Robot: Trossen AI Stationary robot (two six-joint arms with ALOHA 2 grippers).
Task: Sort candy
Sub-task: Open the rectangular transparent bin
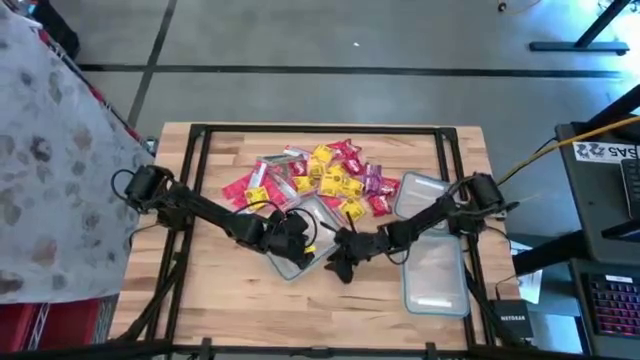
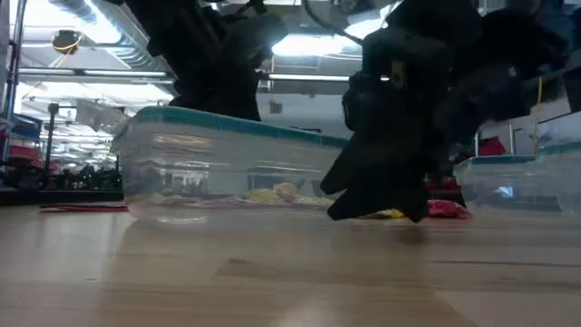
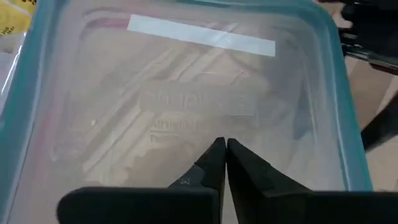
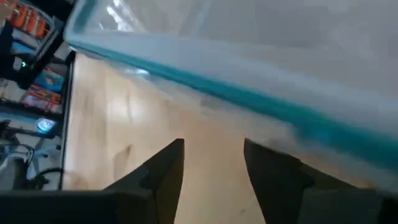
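The candy [image 1: 330, 175] lies in a heap of red, yellow and purple wrapped pieces at the table's far middle. A clear container [image 1: 318, 215] with a teal rim [image 3: 323, 37] stands just near of the heap. In the low view a few yellow pieces [image 2: 272, 193] behind it show through its wall. My left gripper [image 3: 222, 144] hangs shut over the inside of this container [image 2: 209, 154], with nothing between its fingers. My right gripper [image 4: 213, 149] stands open low over the bare wood by the container's near right corner [image 1: 343, 265], its fingers empty.
Two more clear containers stand at the right, one [image 1: 437, 280] near the front and one [image 1: 420, 193] beside the heap. A black frame [image 1: 320, 130] runs around the tabletop. Bare wood [image 1: 240, 300] spreads at the near left. Patterned cloth [image 1: 50, 150] hangs off the table's left.
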